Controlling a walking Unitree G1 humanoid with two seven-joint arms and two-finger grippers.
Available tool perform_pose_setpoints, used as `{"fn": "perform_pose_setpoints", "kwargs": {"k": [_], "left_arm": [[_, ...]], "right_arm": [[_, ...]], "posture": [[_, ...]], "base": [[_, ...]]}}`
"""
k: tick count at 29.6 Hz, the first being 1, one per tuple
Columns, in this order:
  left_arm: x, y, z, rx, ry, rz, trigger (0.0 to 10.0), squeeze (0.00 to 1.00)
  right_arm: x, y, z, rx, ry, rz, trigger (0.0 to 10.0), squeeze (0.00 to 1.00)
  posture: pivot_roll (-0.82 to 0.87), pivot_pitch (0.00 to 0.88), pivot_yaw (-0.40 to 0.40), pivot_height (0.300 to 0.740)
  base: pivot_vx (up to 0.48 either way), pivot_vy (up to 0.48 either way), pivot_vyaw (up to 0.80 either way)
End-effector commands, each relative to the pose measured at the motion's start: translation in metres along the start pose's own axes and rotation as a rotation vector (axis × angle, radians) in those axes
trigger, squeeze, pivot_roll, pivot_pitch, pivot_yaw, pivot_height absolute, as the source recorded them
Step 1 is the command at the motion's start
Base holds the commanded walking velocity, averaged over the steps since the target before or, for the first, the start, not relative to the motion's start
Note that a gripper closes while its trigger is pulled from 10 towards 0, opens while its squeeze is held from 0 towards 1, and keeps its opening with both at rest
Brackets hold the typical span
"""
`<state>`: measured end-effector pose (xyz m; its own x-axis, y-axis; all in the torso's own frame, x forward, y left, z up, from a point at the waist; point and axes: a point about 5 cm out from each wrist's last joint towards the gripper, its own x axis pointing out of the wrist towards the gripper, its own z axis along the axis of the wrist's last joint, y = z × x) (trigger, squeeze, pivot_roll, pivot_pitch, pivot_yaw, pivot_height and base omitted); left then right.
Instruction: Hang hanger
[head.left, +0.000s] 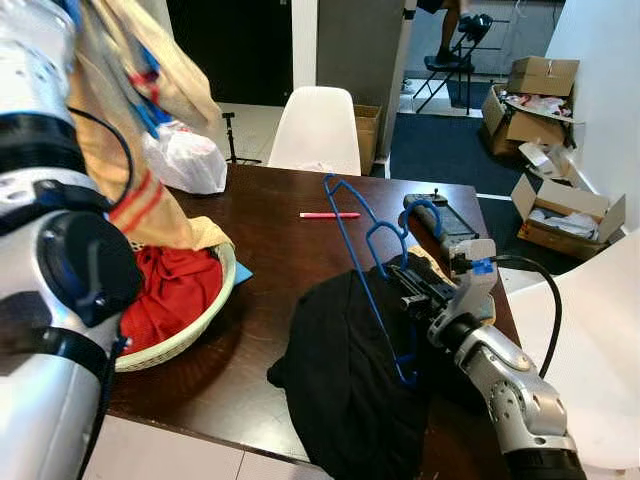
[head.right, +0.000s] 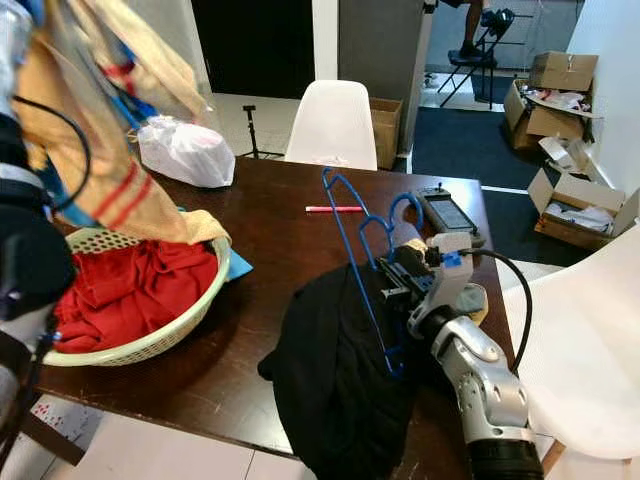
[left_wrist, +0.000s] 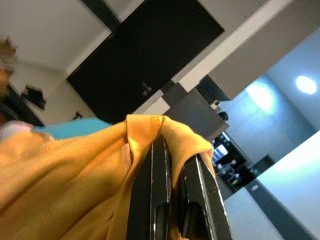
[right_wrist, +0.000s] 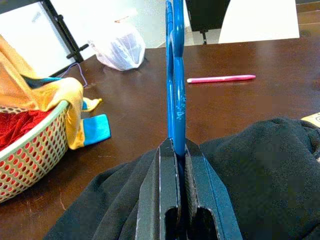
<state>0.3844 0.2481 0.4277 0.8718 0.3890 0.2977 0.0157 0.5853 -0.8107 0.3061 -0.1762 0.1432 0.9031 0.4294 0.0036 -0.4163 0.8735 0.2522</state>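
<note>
1. Left eye view: nearest, on the left, the robot's silver left arm rises past the picture's top, draped with an orange-yellow cloth (head.left: 140, 120). Beside it on the dark table (head.left: 270, 290) sits a pale perforated basket (head.left: 190, 335) holding a red garment (head.left: 170, 295). At the near right, the right gripper (head.left: 405, 290) clamps the blue hanger (head.left: 360, 255), which stands tilted over a black garment (head.left: 350, 390) hanging off the table's near edge. Farther back lie a pink pen (head.left: 330, 215) and a white plastic bag (head.left: 185, 160); a white chair (head.left: 318, 130) stands beyond the table.

2. Right eye view: open cardboard boxes (head.right: 565, 85) sit on the floor at the far right, with pale contents too small to identify. No writing is legible.

3. Left wrist view: the left gripper (left_wrist: 172, 165) is clenched on a fold of the orange-yellow cloth.

4. Right wrist view: the hanger's blue edge rises straight from between the closed fingers (right_wrist: 160, 190), with the black garment directly beneath.
</note>
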Motion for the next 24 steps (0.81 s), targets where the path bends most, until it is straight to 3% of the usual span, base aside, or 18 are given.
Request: {"fn": "perform_pose_setpoints", "kwargs": {"k": [1,2,6,7,9,11,13,15,18,19,20,21,24], "left_arm": [[0.0,0.001,-0.003,-0.048,-0.017,0.031,8.2,0.0],[-0.001,0.001,-0.009,-0.071,-0.003,0.036,9.3,0.0],[-0.002,0.002,-0.017,-0.105,0.014,0.044,9.3,0.0],[-0.002,0.002,-0.018,-0.109,0.012,0.047,10.0,0.0],[-0.004,0.005,-0.025,-0.129,0.024,0.064,10.0,0.0],[-0.011,0.016,-0.044,-0.179,0.062,0.119,10.0,0.0],[-0.02,0.032,-0.059,-0.182,0.1,0.18,10.0,0.0],[-0.022,0.033,-0.06,-0.183,0.103,0.186,10.0,0.0],[-0.039,0.057,-0.077,-0.151,0.147,0.26,10.0,0.0],[-0.048,0.067,-0.084,-0.147,0.173,0.275,10.0,1.0],[-0.06,0.078,-0.092,-0.137,0.193,0.306,10.0,1.0],[-0.06,0.078,-0.092,-0.137,0.193,0.306,10.0,1.0],[-0.083,0.097,-0.1,-0.121,0.22,0.375,10.0,1.0]], "right_arm": [[0.002,0.001,-0.001,0.012,-0.004,0.005,10.0,0.0],[0.002,0.001,-0.001,0.009,-0.003,0.005,10.0,0.0],[0.001,0.001,-0.002,0.005,-0.003,0.005,10.0,0.0],[0.001,0.001,-0.002,0.005,-0.003,0.004,10.0,0.0],[0.001,0.001,-0.002,0.004,-0.002,0.003,10.0,0.0],[-0.001,0.001,-0.002,0.006,0.002,0.004,10.0,0.0],[-0.002,0.001,-0.002,0.014,0.005,0.009,10.0,0.0],[-0.003,0.001,-0.002,0.015,0.005,0.009,10.0,0.0],[-0.004,0.001,-0.002,0.024,0.006,0.013,10.0,0.0],[-0.004,0.001,-0.002,0.029,0.007,0.015,10.0,0.0],[-0.005,0.0,-0.001,0.036,0.007,0.017,10.0,0.0],[-0.005,0.0,-0.001,0.036,0.007,0.017,10.0,0.0],[-0.006,0.0,-0.001,0.044,0.008,0.02,10.0,0.0]], "posture": [[0.03,0.0,0.032,0.74],[0.02,0.0,0.039,0.74],[0.02,0.0,0.039,0.74],[0.01,0.0,0.039,0.74],[0.01,0.0,0.04,0.74],[0.01,0.0,0.037,0.74],[0.01,0.0,0.037,0.74],[0.01,0.0,0.037,0.74],[0.02,0.005,0.034,0.74],[0.03,0.006,0.033,0.74],[0.03,0.013,0.032,0.74],[0.03,0.013,0.032,0.74],[0.03,0.015,0.032,0.74]], "base": [[0.0,0.0,0.0],[0.0,0.0,0.0],[0.0,0.0,0.0],[0.0,0.0,0.0],[0.0,0.0,0.0],[0.0,0.0,0.0],[0.0,0.0,0.0],[0.0,0.0,0.0],[0.0,0.0,0.0],[0.0,0.0,0.0],[0.0,0.0,0.0],[0.0,0.0,0.0],[0.0,0.0,0.0]]}}
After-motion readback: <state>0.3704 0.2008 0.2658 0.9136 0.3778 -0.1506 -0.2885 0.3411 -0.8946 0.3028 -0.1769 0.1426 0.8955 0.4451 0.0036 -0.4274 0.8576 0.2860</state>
